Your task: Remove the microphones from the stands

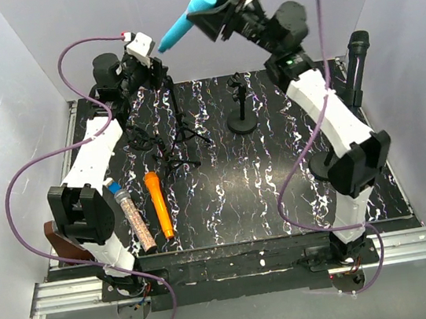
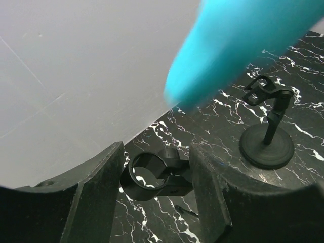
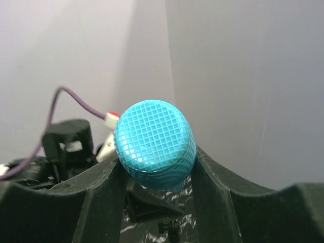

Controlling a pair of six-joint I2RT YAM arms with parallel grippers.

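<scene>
Your right arm reached high above the table's far side, its gripper (image 1: 210,13) clamped around the turquoise microphone (image 1: 177,29), well clear of the tripod stand (image 1: 169,130). Only the left wrist view showed your left gripper (image 2: 157,154) pinching the stand's empty clip (image 2: 151,177).

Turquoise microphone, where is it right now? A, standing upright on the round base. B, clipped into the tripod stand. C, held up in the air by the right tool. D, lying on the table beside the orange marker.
C: the right tool is closed on the turquoise microphone high above the table, and the tripod stand's clip is empty.
</scene>
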